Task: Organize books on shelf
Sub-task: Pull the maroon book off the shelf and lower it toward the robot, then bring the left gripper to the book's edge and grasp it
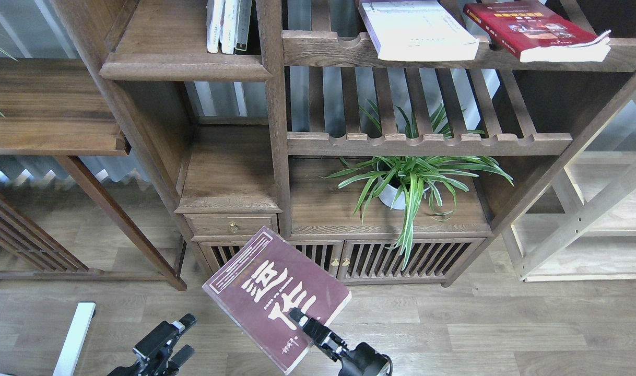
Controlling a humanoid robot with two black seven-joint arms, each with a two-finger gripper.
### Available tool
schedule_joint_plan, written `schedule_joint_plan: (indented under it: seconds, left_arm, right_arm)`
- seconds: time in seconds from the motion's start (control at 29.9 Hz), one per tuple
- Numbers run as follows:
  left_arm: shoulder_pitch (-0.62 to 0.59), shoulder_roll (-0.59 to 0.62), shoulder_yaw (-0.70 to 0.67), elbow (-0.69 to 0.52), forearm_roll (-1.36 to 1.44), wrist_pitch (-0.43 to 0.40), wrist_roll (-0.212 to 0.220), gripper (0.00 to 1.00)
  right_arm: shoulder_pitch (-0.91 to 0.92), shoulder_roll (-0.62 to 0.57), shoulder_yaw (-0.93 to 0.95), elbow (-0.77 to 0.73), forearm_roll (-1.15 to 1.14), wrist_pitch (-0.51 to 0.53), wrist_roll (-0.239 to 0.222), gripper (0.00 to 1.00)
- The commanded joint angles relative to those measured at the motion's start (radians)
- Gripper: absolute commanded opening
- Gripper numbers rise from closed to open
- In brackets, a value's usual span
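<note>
A maroon book (268,292) with big white characters hangs tilted low in front of the bookcase, with my right gripper (301,318) shut on its lower edge. A thick white book (417,28) and a red book (532,28) lie flat on the slatted rack at top right. The solid dark shelf (161,57) with a rounded front edge is at upper left. My left gripper (169,342) sits low at bottom left, open and holding nothing, just left of the maroon book.
Three thin upright books (229,26) stand at the shelf's right end. A potted spider plant (407,180) fills the lower right compartment. A lower solid board (229,177) sits above a small drawer (233,225). A side table (46,104) stands left.
</note>
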Motion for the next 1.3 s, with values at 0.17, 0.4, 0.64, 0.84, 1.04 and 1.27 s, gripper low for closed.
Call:
schedule_joint_plan:
  seconds: [0.17,0.4,0.64,0.84,1.04,1.27]
  left_arm:
    - [-0.048,-0.008,0.069,0.004,-0.001,0.000,0.000,0.99]
    - [-0.080,-0.032,0.136,0.024,-0.001,0.000,-0.001,0.99]
    - [-0.162,-0.080,0.167,0.047,-0.079,0.000,0.000,0.98]
    - [-0.206,-0.085,0.179,0.047,-0.117,0.000,0.003,0.98]
    - [-0.240,-0.086,0.179,0.056,-0.120,0.000,0.005,0.99]
    - [-0.313,-0.111,0.178,0.076,-0.226,0.000,0.014,0.99]
  right_arm:
    - [0.004,0.000,-0.026,-0.002,0.006,0.000,0.000,0.02]
    - [0.023,0.000,-0.060,-0.006,0.034,0.000,0.002,0.02]
    - [0.012,0.000,-0.052,-0.012,0.061,0.000,0.005,0.02]
    - [0.050,0.000,-0.040,-0.011,0.087,0.000,0.005,0.02]
    - [0.151,0.000,-0.037,-0.011,0.176,0.000,0.006,0.02]
    - [0.187,0.000,-0.040,-0.009,0.198,0.000,0.005,0.02]
